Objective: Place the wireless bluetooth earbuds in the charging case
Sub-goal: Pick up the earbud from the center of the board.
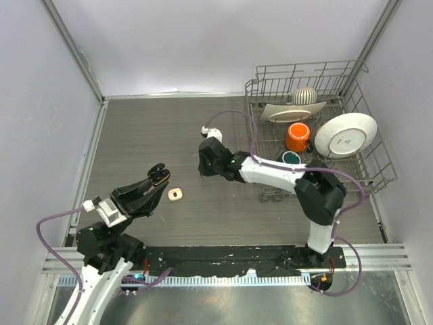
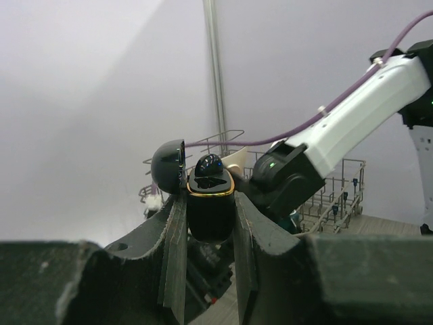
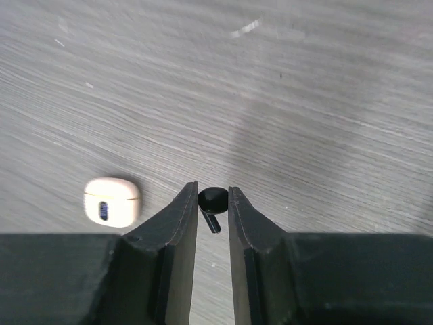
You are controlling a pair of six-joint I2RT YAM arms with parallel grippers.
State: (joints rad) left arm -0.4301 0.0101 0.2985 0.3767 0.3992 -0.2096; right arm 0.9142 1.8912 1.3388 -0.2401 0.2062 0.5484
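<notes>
Left hand (image 1: 157,177) is clenched on the black case (image 2: 210,206) and holds it upright off the bench (image 1: 203,223). I see the lid (image 2: 169,166) swung open and one black bud (image 2: 208,164) sitting in the top. My right hand (image 3: 212,195) pinches a second black bud (image 3: 210,198) by the head, its stem showing between the fingers. The white case (image 3: 111,201) lies shut on the bench between both hands. A dark mark on its front is too blurred to read.

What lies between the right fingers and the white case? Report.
Nothing: only bare table separates the white case from the right fingers, shut on a black earbud, in the right wrist view.
</notes>
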